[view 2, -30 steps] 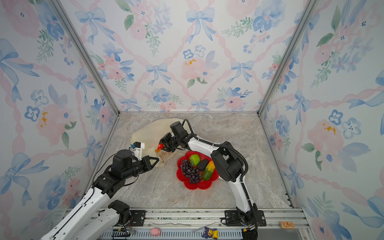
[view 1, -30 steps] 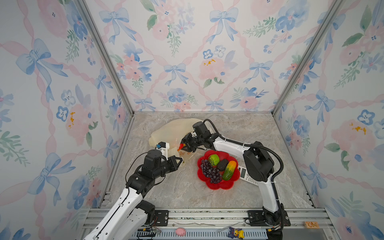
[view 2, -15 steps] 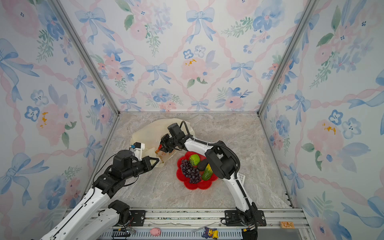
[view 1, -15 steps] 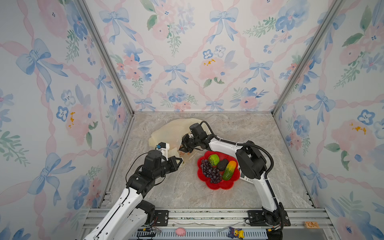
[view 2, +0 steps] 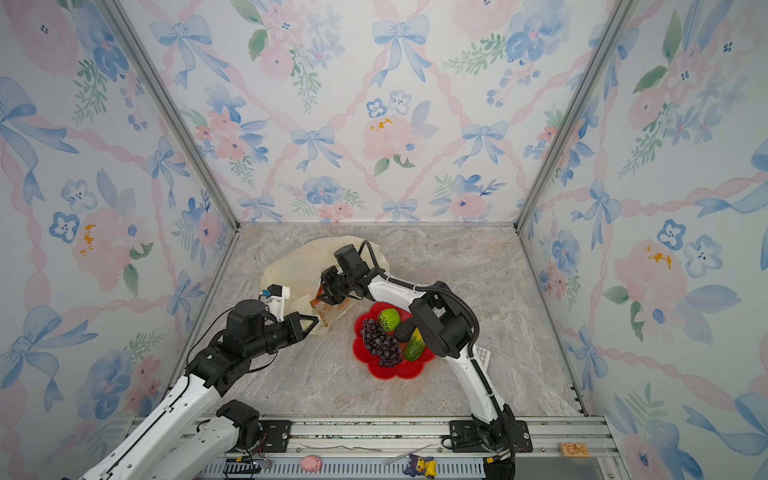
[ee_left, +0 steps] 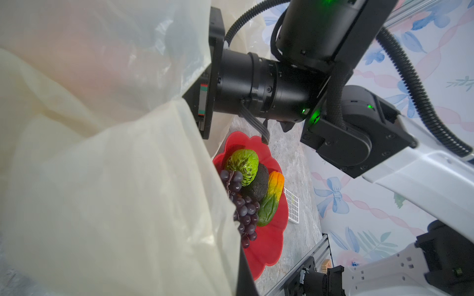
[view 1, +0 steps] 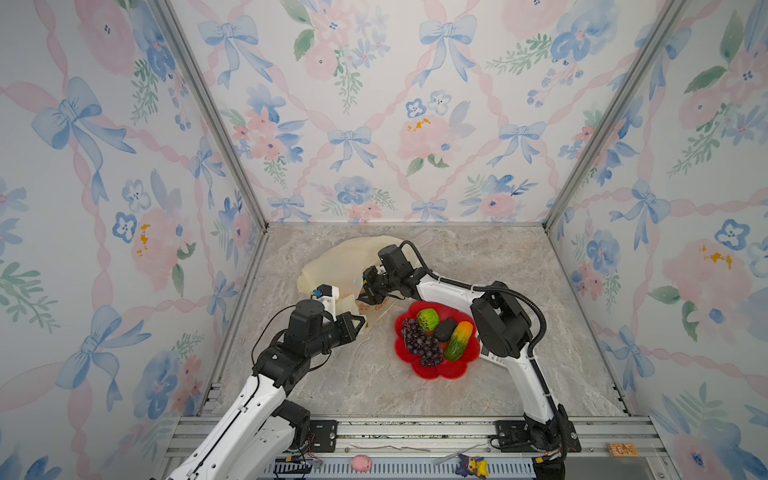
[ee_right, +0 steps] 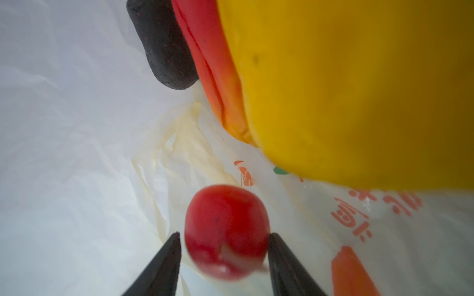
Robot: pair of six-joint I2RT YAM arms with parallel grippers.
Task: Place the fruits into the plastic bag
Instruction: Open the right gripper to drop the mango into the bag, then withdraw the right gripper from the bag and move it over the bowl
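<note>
I'm at the drop-off: the left gripper (view 1: 362, 323), jaws pressed on the bag (view 1: 345, 262) rim, holds it open while the right gripper (ee_right: 223, 237), jaws spread, lets the apple (ee_right: 225, 220) go inside, so next I back out for the grapes (view 1: 422, 345).

A red flower-shaped dish (view 1: 432, 372) is observed on the marble tabletop (view 1: 365, 386), a white gridded pad (ee_left: 292, 208) just beside it. A pink toy (view 1: 360, 463), a yellow figure (view 1: 473, 467) and an orange tag (view 1: 622, 449) are noted on the front rail (view 1: 415, 432).
</note>
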